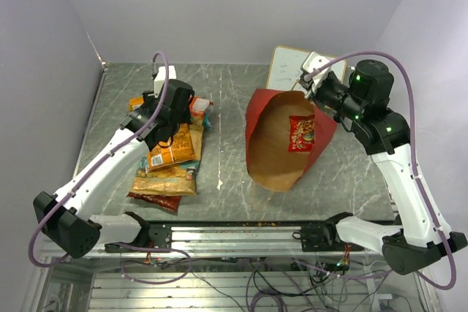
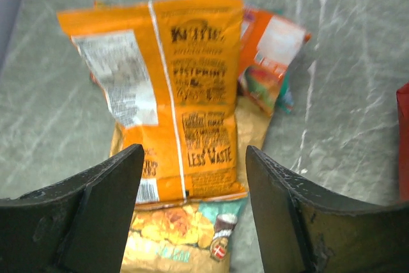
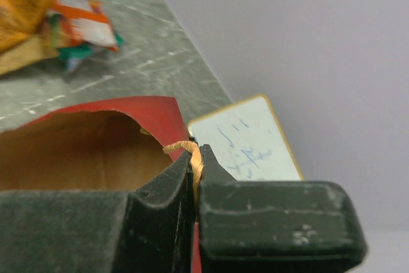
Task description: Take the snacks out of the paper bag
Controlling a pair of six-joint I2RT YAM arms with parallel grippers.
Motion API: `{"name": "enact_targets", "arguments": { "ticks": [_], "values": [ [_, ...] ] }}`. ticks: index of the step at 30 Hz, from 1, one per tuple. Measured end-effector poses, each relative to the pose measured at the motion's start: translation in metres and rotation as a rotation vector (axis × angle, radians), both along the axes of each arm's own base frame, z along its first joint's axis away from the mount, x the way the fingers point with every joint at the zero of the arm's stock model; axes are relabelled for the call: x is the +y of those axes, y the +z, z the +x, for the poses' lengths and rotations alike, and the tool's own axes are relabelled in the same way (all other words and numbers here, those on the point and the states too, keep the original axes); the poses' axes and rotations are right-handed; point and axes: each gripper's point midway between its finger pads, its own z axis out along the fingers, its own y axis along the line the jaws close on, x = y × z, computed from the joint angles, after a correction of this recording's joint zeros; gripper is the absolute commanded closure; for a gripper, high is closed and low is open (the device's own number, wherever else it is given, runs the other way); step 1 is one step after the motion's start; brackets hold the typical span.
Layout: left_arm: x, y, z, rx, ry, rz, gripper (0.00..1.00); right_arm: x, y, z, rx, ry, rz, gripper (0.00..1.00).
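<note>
Left-centre: snack pile [image 1: 170, 166], left gripper [image 2: 195, 158] spread wide and empty above it. Centre: bag [image 1: 256, 118] open, red packet [image 1: 301, 134] inside. Upper right: right gripper [image 3: 195, 158] clamps bag's cord handle. Hold it high so left can reach in.

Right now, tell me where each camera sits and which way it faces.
Top external: above, behind the bases, looking down; both arms, red paper carrier bag.
Left wrist: looks down past open left gripper onto orange foil packet.
Right wrist: looks along right gripper, shut on thin cord handle.
Shared: top and right wrist show the bag.
</note>
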Motion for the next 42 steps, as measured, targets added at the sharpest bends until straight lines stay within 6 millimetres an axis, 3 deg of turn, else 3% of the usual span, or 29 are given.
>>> {"name": "enact_targets", "arguments": {
  "ticks": [3,9,16,23,28,33,36,42],
  "values": [
    [0.010,-0.035,-0.003,0.119,0.047,-0.039,0.29,0.014,-0.008,-0.017,0.044,0.094,0.044,1.00],
    [0.018,-0.108,-0.010,0.376,0.089,-0.029,0.35,0.016,-0.023,-0.041,0.099,0.127,0.106,1.00],
    [0.013,-0.165,-0.037,0.583,0.059,-0.016,0.32,0.012,-0.021,-0.035,0.113,0.079,0.127,1.00],
    [0.011,-0.191,-0.042,0.666,0.056,0.009,0.33,0.013,-0.019,-0.031,0.118,0.066,0.153,1.00],
    [0.012,-0.208,-0.046,0.719,0.043,0.015,0.54,0.014,-0.016,-0.030,0.114,0.063,0.166,1.00],
    [0.012,-0.209,-0.048,0.730,0.028,0.016,0.85,0.015,-0.017,-0.025,0.117,0.058,0.172,1.00],
    [0.014,-0.210,-0.050,0.739,0.021,0.015,0.93,0.016,-0.017,-0.024,0.115,0.057,0.176,1.00],
    [0.016,-0.195,-0.057,0.722,0.015,-0.005,0.93,0.017,-0.014,-0.022,0.104,0.059,0.183,1.00]
  ]
}}
